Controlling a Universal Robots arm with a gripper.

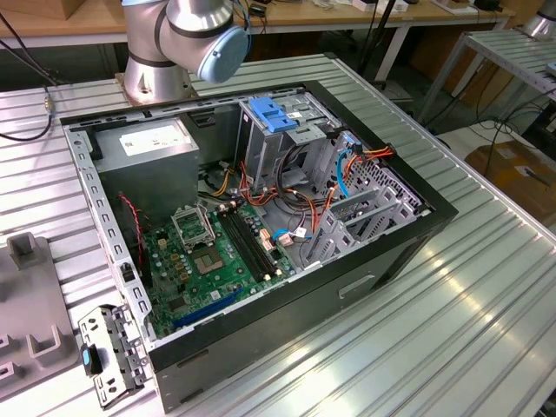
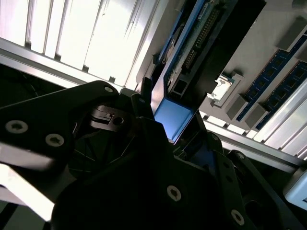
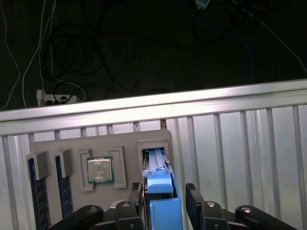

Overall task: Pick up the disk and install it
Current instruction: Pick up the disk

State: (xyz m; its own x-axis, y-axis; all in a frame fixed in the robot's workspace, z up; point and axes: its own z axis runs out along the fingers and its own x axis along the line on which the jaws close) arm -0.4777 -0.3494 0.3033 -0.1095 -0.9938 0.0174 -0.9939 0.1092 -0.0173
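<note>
Claw (image 3: 164, 190) nearest the lens in both wrist views: dark body and linkage, lowered over the grey parts tray (image 3: 127, 143). It sits astride the near end of the disk (image 3: 156, 163). The disk stands on edge in a deep slot of the tray, and its blue carrier (image 3: 165, 215) rises out of the slot into the claw's gap. The claw has not yet closed onto the carrier and merely brackets it; the margins either side are slim and in shadow. The second wrist view shows the circuit-board face (image 2: 204, 38) of the disk, upright.

Judgement: edge-on storage looks deliberate. It leaves the carrier end proud of the tray, so a straight descent can take it by its two flat sides.

Other pockets of the tray hold a processor chip (image 3: 100, 169) and memory sticks (image 3: 36, 191), each in its own recess and apart from the disk, presumably so every part has a fixed place. The tray rests on the ribbed aluminium table (image 3: 240, 143).

Exterior view: the computer case (image 1: 382, 269) lies on its side on the table, cover off, with the arm (image 1: 156, 52) mounted beyond it. Motherboard (image 1: 217, 256) faces up. The drive bay (image 1: 261, 152) carries a blue bracket (image 1: 274, 113) on top. Lying open like this, the case probably allows access from above.

Status, as judged: pick at the grasp stage, disk in the tray, install not begun.
</note>
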